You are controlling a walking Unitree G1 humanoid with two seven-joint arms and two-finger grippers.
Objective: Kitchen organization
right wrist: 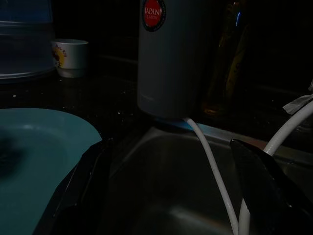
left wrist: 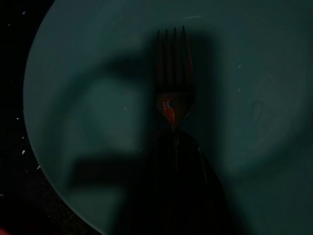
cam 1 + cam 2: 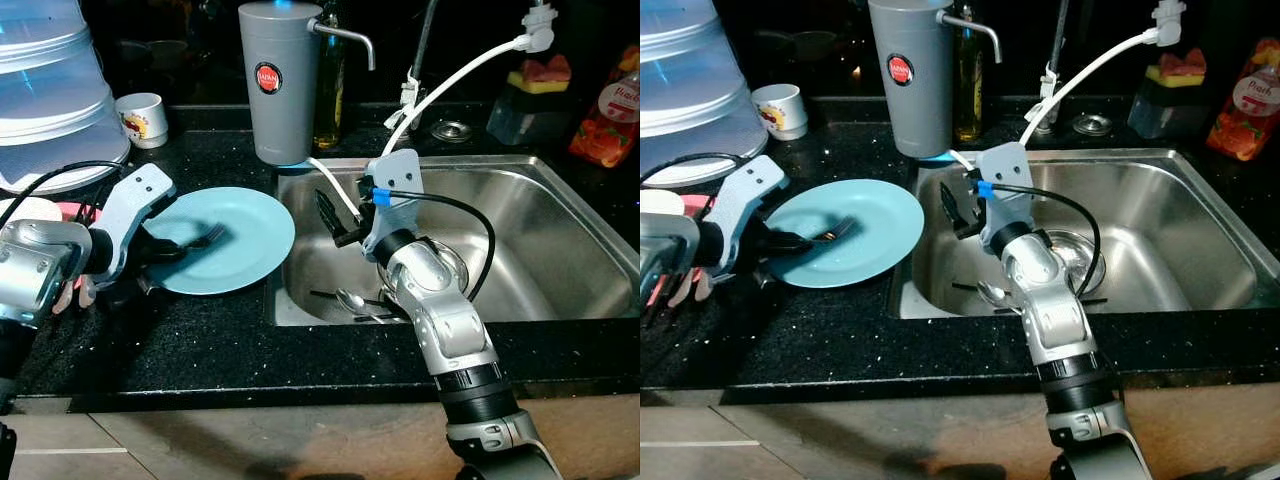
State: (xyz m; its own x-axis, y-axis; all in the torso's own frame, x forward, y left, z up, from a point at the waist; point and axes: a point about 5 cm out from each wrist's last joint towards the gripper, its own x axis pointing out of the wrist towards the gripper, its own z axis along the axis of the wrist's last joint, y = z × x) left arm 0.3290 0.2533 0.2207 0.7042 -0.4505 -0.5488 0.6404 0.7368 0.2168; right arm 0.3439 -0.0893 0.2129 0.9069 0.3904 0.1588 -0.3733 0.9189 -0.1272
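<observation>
A fork (image 3: pixel 205 238) is held by its handle over the middle of the blue plate (image 3: pixel 250 225), which is set on the counter (image 3: pixel 200 340) at the sink's (image 3: pixel 560 230) left rim; the left gripper (image 3: pixel 172 250) is clamped on it. Cutlery-clearing seems in hand; a carry into the basin is likely called for. The right gripper (image 3: pixel 333 215) is poised wide open and empty above the sink's left wall, where a spoon (image 3: pixel 352 301) is left lying. The grey dispenser (image 3: pixel 280 80) and white hose (image 3: pixel 450 85) are crowded close behind.

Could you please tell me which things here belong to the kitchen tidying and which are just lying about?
In the job: fork in left gripper, blue plate, spoon in sink, open right gripper.
Lying about: grey water filter, cup, sponge.
</observation>
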